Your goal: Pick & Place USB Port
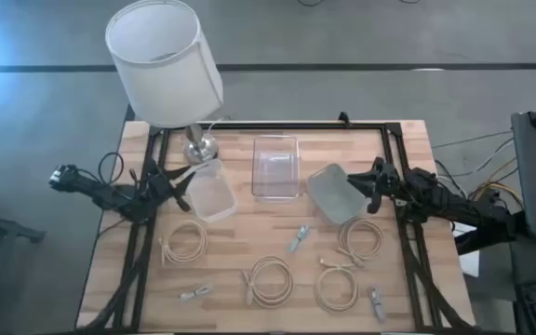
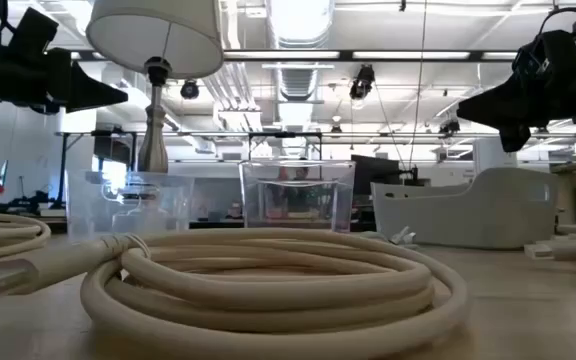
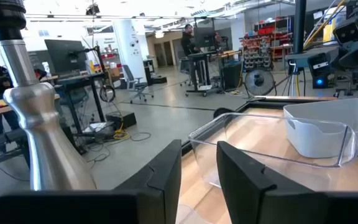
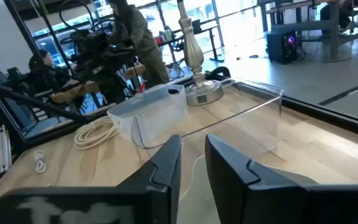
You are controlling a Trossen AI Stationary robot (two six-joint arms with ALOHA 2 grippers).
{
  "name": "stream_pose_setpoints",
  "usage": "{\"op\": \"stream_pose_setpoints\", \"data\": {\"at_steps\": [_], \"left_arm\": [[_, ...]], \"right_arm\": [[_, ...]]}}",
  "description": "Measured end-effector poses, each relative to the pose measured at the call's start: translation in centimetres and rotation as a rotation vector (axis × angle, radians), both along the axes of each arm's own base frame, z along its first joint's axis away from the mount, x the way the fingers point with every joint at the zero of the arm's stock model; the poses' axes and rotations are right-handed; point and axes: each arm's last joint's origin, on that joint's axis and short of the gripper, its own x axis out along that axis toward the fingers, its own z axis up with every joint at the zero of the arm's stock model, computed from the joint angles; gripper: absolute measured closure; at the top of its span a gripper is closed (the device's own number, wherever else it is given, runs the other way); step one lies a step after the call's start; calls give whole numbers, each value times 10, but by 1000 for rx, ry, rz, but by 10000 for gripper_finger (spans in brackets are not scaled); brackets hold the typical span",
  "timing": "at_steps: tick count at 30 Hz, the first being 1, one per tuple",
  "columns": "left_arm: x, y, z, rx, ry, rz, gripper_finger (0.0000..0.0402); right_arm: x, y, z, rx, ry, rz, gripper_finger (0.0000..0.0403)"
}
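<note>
Three small grey USB adapters lie flat on the wooden table: one in the middle (image 1: 298,239), one near the front left (image 1: 194,294), one near the front right (image 1: 378,302). A clear bin (image 1: 275,166) stands at the far middle, a second clear bin (image 1: 210,191) stands turned to its left, and a grey bin (image 1: 338,194) to its right. My left gripper (image 1: 182,189) (image 3: 199,168) hovers beside the left bin, its fingers a narrow gap apart and empty. My right gripper (image 1: 368,181) (image 4: 193,162) hovers by the grey bin, also narrowly open and empty. In the low view both are above the bins.
A lamp with a white shade (image 1: 164,60) stands on its metal base (image 1: 200,147) at the far left. Several coiled cream cables lie on the near half of the table, such as one near the front middle (image 1: 270,279) and one at the right (image 1: 361,240). People and desks show in the room beyond.
</note>
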Motion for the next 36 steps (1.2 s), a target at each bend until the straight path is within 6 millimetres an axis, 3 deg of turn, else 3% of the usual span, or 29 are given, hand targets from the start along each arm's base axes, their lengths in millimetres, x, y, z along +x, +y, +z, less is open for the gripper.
{"op": "stream_pose_setpoints", "data": {"at_steps": [14,28,36], "left_arm": [[0,0,0,0,0,0,296],[0,0,0,0,0,0,296],[0,0,0,0,0,1,296]], "right_arm": [[0,0,0,0,0,1,316],[0,0,0,0,0,0,335],[0,0,0,0,0,1,324]]}}
